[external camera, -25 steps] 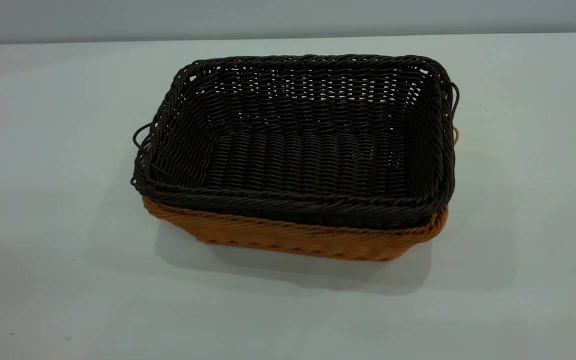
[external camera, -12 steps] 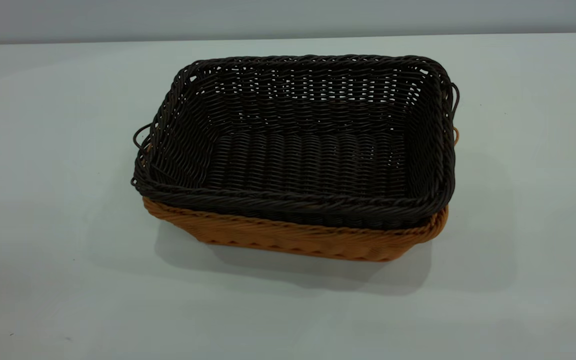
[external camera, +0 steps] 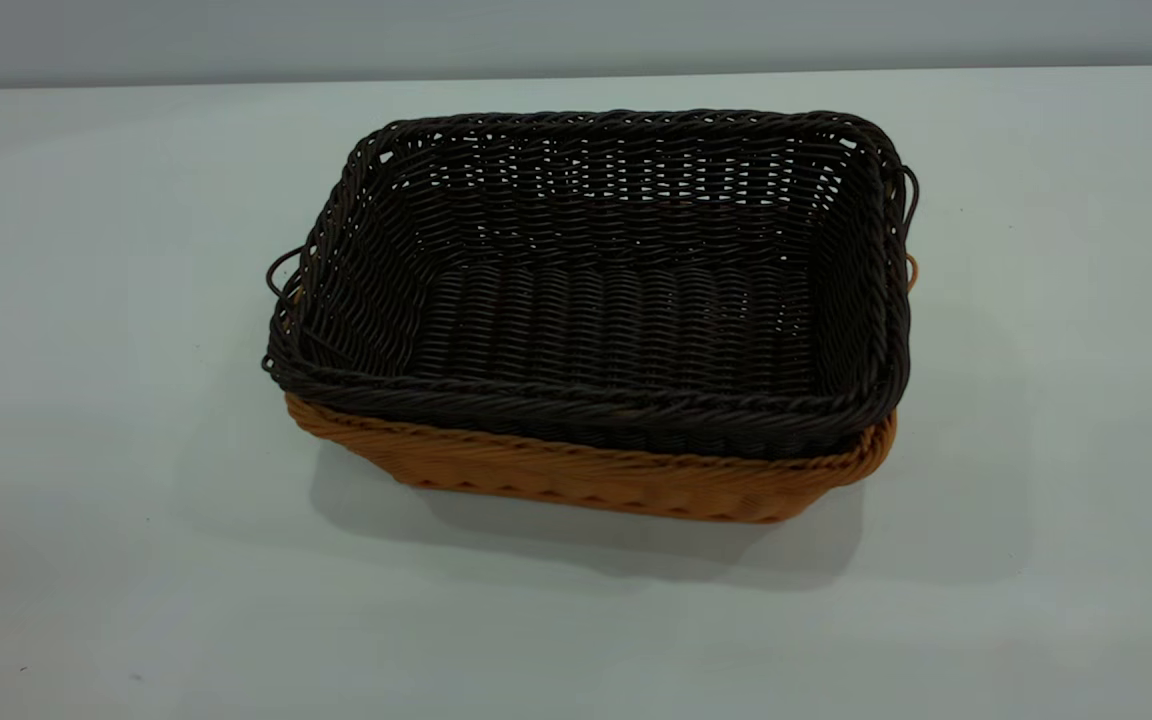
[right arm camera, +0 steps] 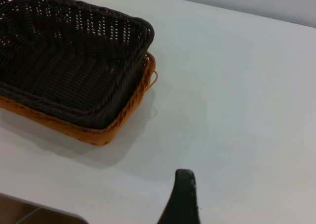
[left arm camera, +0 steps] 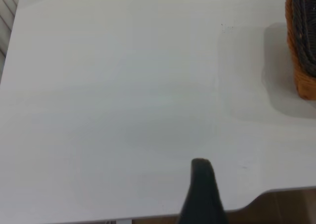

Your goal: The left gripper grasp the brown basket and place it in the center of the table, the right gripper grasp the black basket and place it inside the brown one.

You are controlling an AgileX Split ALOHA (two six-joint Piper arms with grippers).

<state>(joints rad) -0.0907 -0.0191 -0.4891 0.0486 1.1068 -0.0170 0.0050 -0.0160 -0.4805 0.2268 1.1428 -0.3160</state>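
The black basket [external camera: 616, 320] sits nested inside the brown basket [external camera: 586, 485] in the middle of the table [external camera: 86, 300]. Only the brown basket's front wall and rim show below the black rim. Neither gripper shows in the exterior view. In the left wrist view only a dark tip of my left gripper [left arm camera: 201, 184] shows, over bare table, well away from the corner of the brown basket [left arm camera: 301, 75] and the black basket [left arm camera: 306, 31]. In the right wrist view a dark tip of my right gripper [right arm camera: 185, 194] hangs over bare table, apart from the black basket [right arm camera: 64, 61] and the brown basket [right arm camera: 123, 116].
The table's edge [left arm camera: 276, 190] lies close to the left gripper, with brown floor beyond it. Another table edge [right arm camera: 44, 210] shows in the right wrist view. A grey wall [external camera: 576, 35] runs behind the table.
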